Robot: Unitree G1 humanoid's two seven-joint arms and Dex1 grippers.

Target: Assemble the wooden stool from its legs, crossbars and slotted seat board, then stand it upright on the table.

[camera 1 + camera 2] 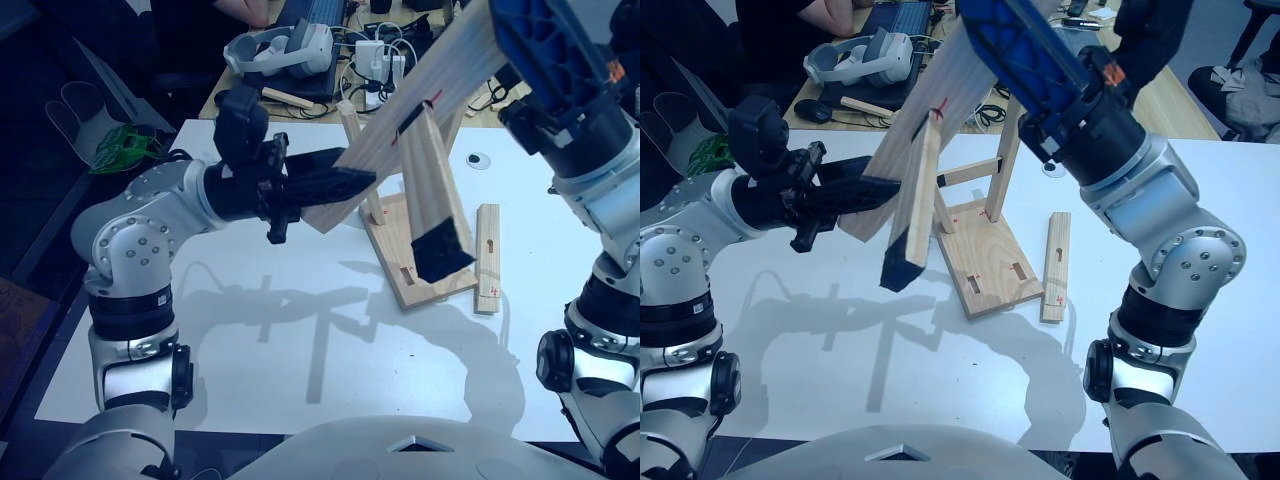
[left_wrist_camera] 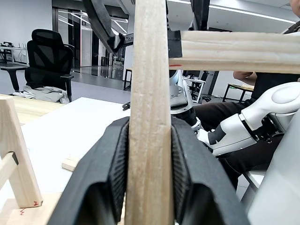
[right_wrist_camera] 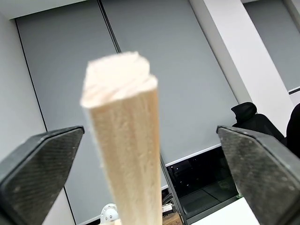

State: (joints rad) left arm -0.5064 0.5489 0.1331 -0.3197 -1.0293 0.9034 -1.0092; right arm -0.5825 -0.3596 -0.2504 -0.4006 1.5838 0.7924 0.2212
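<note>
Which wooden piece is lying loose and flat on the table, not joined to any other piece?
The short slotted bar right of the seat board. The legs stand in that board; the frame is held up by the left gripper.

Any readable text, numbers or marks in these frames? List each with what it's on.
"2": red handwriting at the foot of the standing leg on the seat board.
Red marks on the seat board, the loose slat and the raised leg: too small to read.
Nothing else legible.
</note>
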